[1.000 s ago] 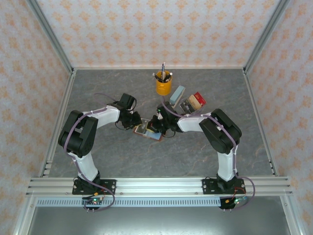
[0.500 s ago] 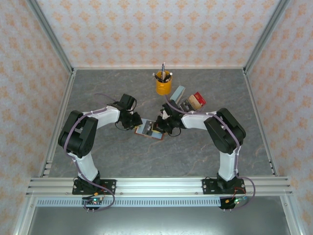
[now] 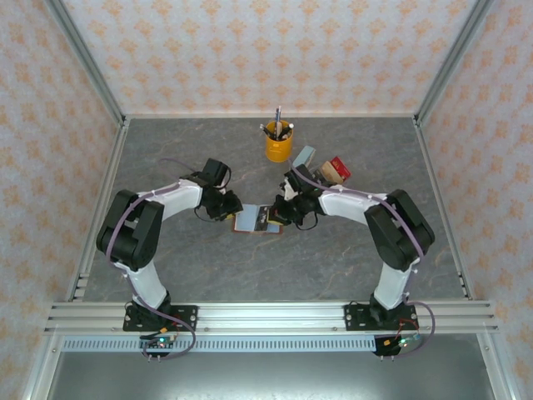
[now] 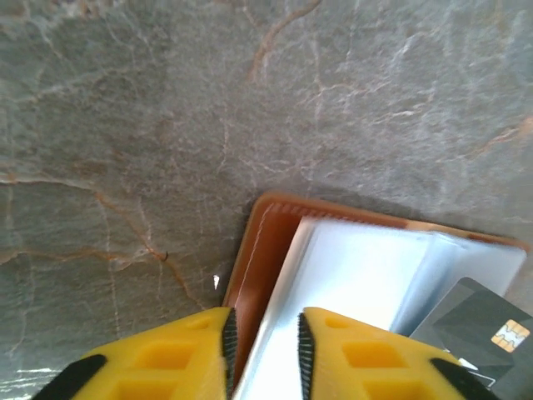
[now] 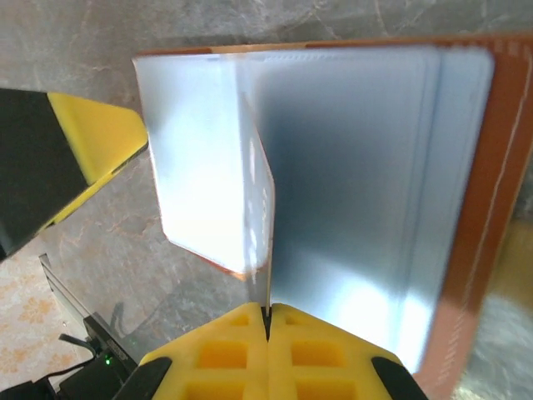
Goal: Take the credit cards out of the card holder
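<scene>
While card holder (image 4: 266,250) lies open, right fingers (image 5: 233,342) pinching thin sheet, card or sleeve unclear, dark grey card (image 5: 208,167) showing, left fingers (image 4: 191,342) slightly spread

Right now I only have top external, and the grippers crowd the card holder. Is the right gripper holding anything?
Observer: Yes, the right gripper is shut on a thin sheet standing up from the open card holder. Card or sleeve, I cannot tell.
Operator: Left?
Observer: The left gripper straddles the holder's leather edge, jaws slightly apart. Grip unclear.
Operator: Any card showing?
Observer: A dark grey chip card shows at the open holder.
</scene>
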`<action>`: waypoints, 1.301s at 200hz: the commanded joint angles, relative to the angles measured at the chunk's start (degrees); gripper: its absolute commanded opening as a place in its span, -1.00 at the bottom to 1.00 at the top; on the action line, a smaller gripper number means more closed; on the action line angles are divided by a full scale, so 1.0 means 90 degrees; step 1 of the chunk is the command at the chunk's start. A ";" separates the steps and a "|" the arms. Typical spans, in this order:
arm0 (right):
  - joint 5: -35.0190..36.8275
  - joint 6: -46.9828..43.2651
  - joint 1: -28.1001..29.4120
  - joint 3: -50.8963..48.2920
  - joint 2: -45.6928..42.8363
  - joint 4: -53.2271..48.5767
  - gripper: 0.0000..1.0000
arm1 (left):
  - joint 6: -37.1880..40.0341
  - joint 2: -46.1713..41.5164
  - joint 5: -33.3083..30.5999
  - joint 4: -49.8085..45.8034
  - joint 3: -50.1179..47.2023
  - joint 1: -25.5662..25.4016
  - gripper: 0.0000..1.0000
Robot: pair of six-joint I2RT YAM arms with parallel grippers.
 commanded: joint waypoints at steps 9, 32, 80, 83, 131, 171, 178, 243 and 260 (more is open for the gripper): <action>-0.0022 -0.0640 -0.0103 -0.0028 -0.0539 -0.0403 -1.00 | -0.0137 -0.0551 0.0605 0.0405 -0.0182 0.0244 -0.15; -0.0279 -0.0992 -0.0134 0.0034 -0.0773 -0.0381 -1.00 | -0.0411 -0.0819 0.1243 0.1143 -0.0470 0.0431 0.13; -0.1279 -0.1267 -0.0428 0.0091 -0.1044 -0.0074 -1.00 | -0.1255 -0.1184 0.2715 0.3327 -0.1166 0.0529 0.59; -0.1360 -0.1249 -0.0459 0.0086 -0.1057 -0.0013 -1.00 | -0.1323 -0.1200 0.2801 0.3467 -0.1210 0.0524 0.61; -0.2374 -0.0899 -0.0778 0.0083 -0.1128 0.0705 -1.00 | -0.2083 -0.1287 0.3538 0.5215 -0.1562 0.0386 0.82; -0.2895 -0.0495 -0.0911 0.0042 -0.1135 0.1377 -1.00 | -0.2223 -0.1379 0.3723 0.5670 -0.1524 0.0145 0.64; -0.2944 -0.0462 -0.0922 0.0051 -0.1130 0.1413 -1.00 | -0.2246 -0.1401 0.3724 0.5709 -0.1524 0.0133 0.52; -0.3099 0.0036 -0.1065 0.0003 -0.1213 0.2056 -1.00 | -0.2464 -0.1543 0.3697 0.6077 -0.1524 0.0077 -0.69; -0.3013 0.0533 -0.1062 -0.0095 -0.1214 0.2529 -0.99 | -0.2479 -0.1589 0.3594 0.6090 -0.1490 0.0036 -1.00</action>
